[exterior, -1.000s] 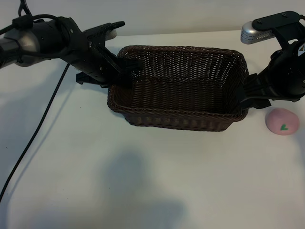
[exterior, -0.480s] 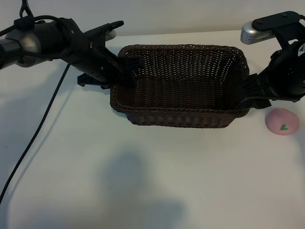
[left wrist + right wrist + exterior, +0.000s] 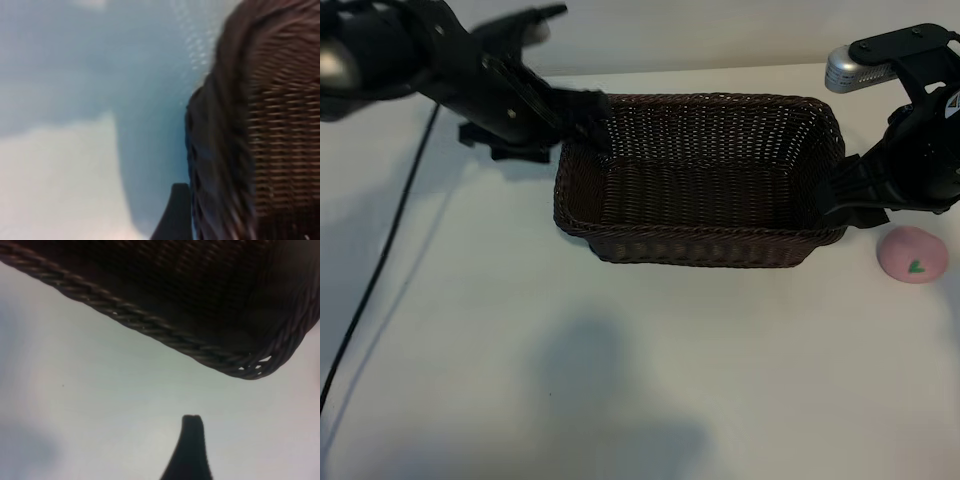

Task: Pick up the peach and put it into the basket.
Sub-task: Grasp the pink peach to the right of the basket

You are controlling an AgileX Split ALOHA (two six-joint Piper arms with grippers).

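The dark-brown wicker basket (image 3: 705,248) sits mid-table with nothing visible inside. The pale-pink peach (image 3: 913,255), with its green leaf mark, lies on the table just right of the basket, outside it. My left gripper (image 3: 592,112) hovers open at the basket's far left corner. In the left wrist view one finger (image 3: 177,215) stands just outside the braided rim (image 3: 225,150); the other finger is out of frame. My right gripper (image 3: 835,200) is open beside the basket's right end, left of and above the peach. Its one visible finger (image 3: 192,445) is apart from the rim (image 3: 150,322) and holds nothing.
A black cable (image 3: 380,270) trails from the left arm down across the left side of the white table (image 3: 620,380). The right arm's silver-capped link (image 3: 855,68) hangs over the far right corner. A wall runs behind the table.
My left gripper has let go of the basket's left rim, opened and lifted up and back. The basket has settled flat, slightly to the right. The right arm and the peach have not moved.
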